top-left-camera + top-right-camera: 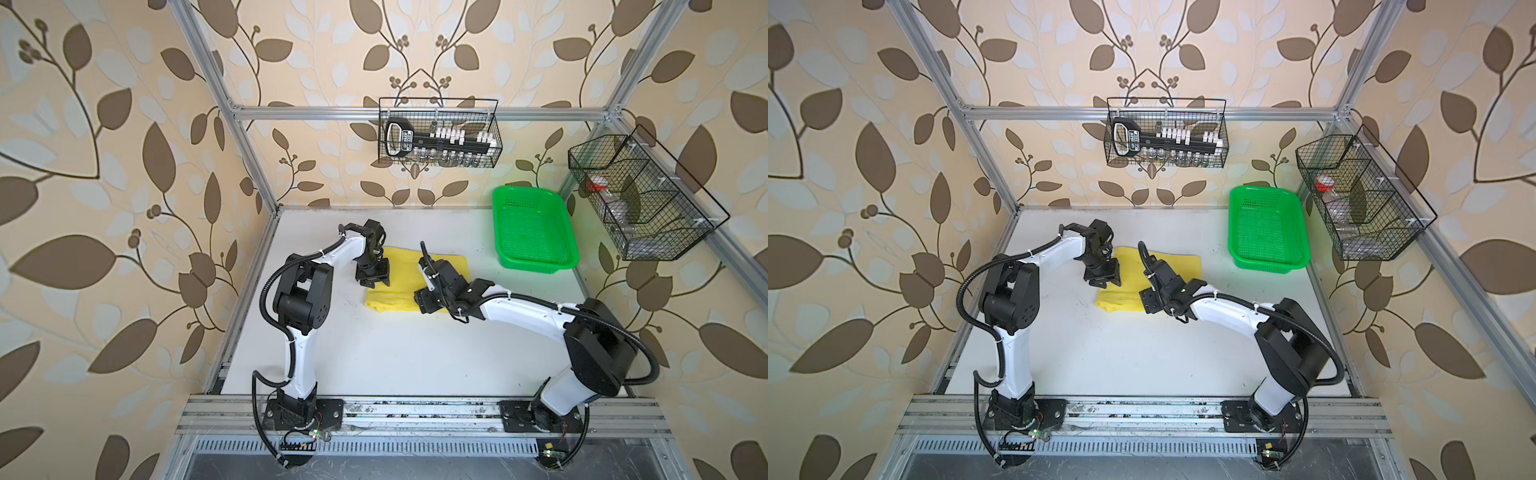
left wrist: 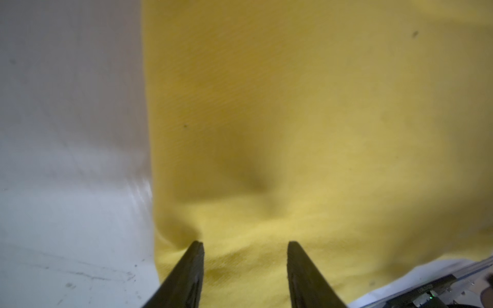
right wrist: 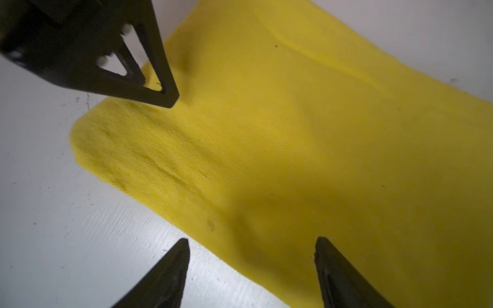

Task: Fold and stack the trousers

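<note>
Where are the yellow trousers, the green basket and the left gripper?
trousers (image 1: 401, 274): in a top view, middle of the cloth.
green basket (image 1: 536, 262): in a top view, near wall.
left gripper (image 2: 245, 244): left wrist view, between its fingertips.

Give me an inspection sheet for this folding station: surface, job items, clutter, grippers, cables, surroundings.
Surface: white table, lightly scuffed.
Job's things: yellow trousers folded flat mid-table, outside the basket.
Clutter: green basket, empty, far right corner; nothing else seen.
Grippers: left gripper open over the trousers; right gripper open, straddling their edge; neither holds anything.
Cables: black hoses looped along both arms.
Surroundings: wire baskets hung on the frame; leaf wallpaper.
</note>
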Robot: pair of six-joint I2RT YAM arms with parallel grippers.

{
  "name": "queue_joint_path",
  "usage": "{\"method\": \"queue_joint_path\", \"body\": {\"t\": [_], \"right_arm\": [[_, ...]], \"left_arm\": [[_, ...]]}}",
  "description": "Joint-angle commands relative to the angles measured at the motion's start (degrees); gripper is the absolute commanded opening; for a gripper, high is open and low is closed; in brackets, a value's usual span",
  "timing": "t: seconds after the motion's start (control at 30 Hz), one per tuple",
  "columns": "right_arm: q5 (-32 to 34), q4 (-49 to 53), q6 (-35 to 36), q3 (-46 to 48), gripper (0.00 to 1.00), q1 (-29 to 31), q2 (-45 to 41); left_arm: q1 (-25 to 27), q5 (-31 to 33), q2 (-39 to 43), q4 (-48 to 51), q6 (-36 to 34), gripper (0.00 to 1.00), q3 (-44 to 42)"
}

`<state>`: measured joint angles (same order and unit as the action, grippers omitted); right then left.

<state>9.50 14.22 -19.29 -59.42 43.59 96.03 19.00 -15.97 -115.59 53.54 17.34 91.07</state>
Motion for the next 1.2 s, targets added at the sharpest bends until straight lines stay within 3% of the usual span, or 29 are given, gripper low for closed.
{"method": "queue_joint_path", "body": {"t": [0.0,0.27,0.47,0.87,1.17], "right_arm": [[3.36,0.09,-8.14,-4.04,0.76,0.62,4.94],[7.20,10.54,-16.74,-13.11,0.78,-1.78,17.29],[7.65,16.55,-15.73,-22.69,0.78,-7.25,23.59],[5.44,26.67,1.38,-46.67,0.76,-19.03,36.63],[-5.19,31.51,17.46,-62.22,0.76,-25.83,45.70]], "left_arm": [[-1.33,2.33,9.36,3.21,-3.25,0.59,0.17],[-4.59,5.83,20.69,3.08,-5.63,0.73,-6.70],[-8.85,5.30,25.31,1.79,-6.21,0.77,-12.57],[-11.18,4.50,23.76,1.83,-7.02,0.78,-14.18],[-11.45,3.64,20.98,0.94,-5.63,0.78,-13.25]]}}
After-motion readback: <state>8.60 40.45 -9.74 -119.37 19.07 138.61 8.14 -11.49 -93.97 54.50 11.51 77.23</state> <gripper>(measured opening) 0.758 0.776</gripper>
